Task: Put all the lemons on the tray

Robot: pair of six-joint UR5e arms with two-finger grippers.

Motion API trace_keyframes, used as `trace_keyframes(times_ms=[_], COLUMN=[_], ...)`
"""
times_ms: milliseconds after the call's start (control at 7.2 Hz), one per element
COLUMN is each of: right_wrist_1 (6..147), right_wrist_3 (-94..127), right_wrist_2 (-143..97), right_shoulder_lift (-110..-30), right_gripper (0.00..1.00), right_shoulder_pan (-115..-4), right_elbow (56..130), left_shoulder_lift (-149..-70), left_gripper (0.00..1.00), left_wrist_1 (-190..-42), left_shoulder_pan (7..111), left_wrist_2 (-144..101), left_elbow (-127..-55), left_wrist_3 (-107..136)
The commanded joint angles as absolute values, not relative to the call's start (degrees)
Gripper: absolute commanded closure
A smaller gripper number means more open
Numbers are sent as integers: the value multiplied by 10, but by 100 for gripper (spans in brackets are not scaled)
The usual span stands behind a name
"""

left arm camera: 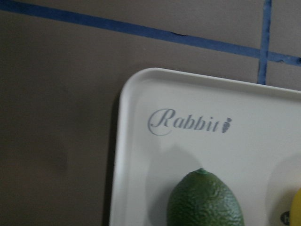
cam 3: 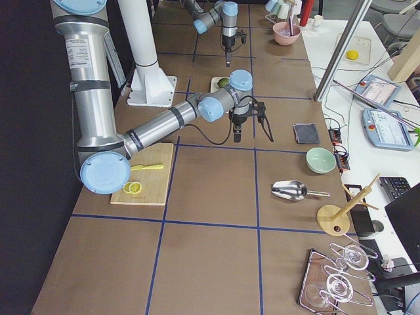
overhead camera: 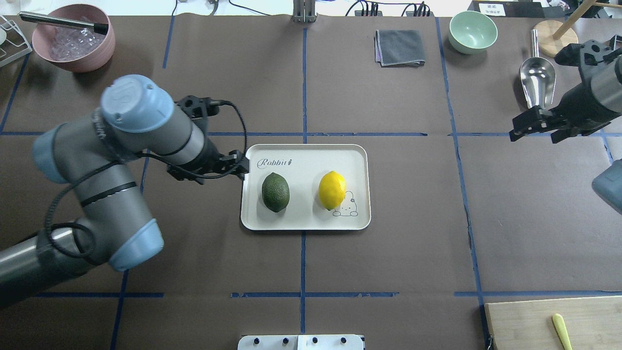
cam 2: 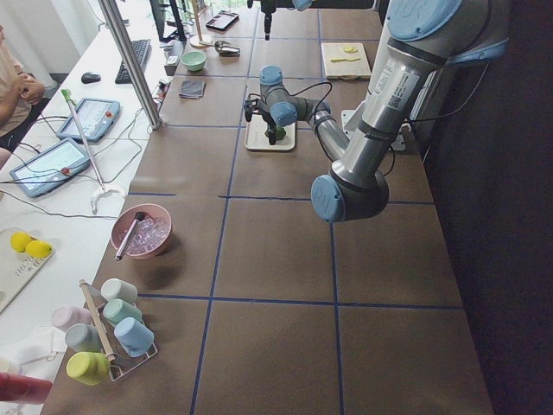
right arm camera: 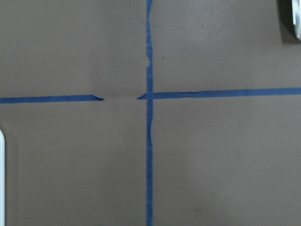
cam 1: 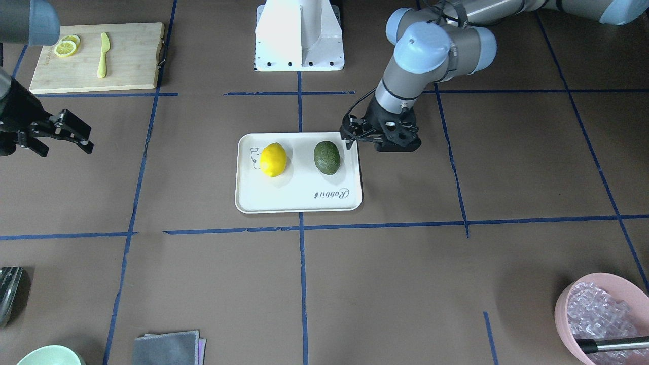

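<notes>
The off-white tray [cam 1: 299, 200] with the "Rabbit" script lies at the table's middle. The yellow lemon [cam 1: 273, 159] lies on it by the rabbit drawing. The dark green lemon [cam 1: 327, 157] lies beside it, apart from it. Both show in the overhead view, yellow [overhead camera: 332, 189] and green [overhead camera: 275, 192], on the tray [overhead camera: 306, 155]. My left gripper [overhead camera: 241, 166] hovers open and empty at the tray's corner by the script, next to the green lemon [left arm camera: 204, 200]. My right gripper [overhead camera: 533, 136] is open and empty, far off to the right.
A wooden cutting board [cam 1: 127, 56] with lemon slices [cam 1: 67, 46] and a yellow knife [cam 1: 103, 55] sits near the right arm. A pink bowl [overhead camera: 73, 41], a grey cloth [overhead camera: 399, 47], a green bowl [overhead camera: 473, 31] and a metal scoop [overhead camera: 537, 78] line the far edge.
</notes>
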State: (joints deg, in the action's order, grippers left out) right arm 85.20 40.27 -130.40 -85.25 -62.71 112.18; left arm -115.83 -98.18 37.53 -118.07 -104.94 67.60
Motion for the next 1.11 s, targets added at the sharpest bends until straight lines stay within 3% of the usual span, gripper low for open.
trace_keyframes(times_ms=[0,417,972], right_wrist_1=[853,853,949], right_wrist_3=[291,120,-92], right_wrist_2=[-1341,-1346,-1348], right_shoulder_lift=[-881,-911,-909], right_gripper=[0,0,0], right_shoulder_pan=[-697,-774,-862], right_elbow=[1093,1025,969], left_shoulder_lift=[-1004,-895,-902], left_gripper=[0,0,0], left_wrist_1=[-968,-954,-896], left_shoulder_pan=[443,640,860], left_wrist_2=[-1219,-1320,-1322], left_elbow=[-1145,-1119,-965], left_wrist_3=[518,207,-119])
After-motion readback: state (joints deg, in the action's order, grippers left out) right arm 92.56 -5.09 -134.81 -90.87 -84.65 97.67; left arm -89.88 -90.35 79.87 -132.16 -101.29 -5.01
